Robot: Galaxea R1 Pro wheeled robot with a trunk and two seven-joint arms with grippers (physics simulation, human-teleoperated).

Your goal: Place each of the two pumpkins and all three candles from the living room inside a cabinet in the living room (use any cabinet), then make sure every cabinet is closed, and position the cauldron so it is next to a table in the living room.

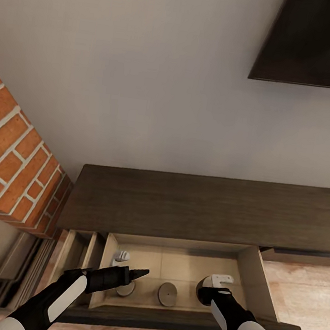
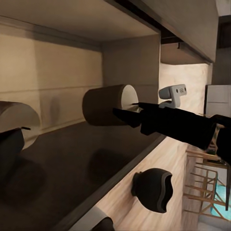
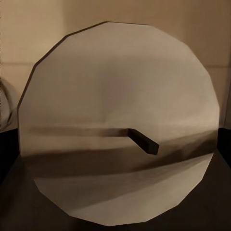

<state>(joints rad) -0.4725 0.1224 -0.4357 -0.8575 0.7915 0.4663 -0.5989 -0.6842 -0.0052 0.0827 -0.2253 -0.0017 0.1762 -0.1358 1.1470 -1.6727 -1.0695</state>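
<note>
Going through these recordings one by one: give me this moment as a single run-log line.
drawer: open | candles inside: middle, one by left gripper, one under right gripper | cauldron: on floor | grip states: unclear

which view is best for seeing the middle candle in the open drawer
Head view: the middle candle stands whole on the drawer floor, between both arms. The left wrist view shows it side-on, partly behind a gripper finger. The right wrist view's candle top looks like another one.
</note>
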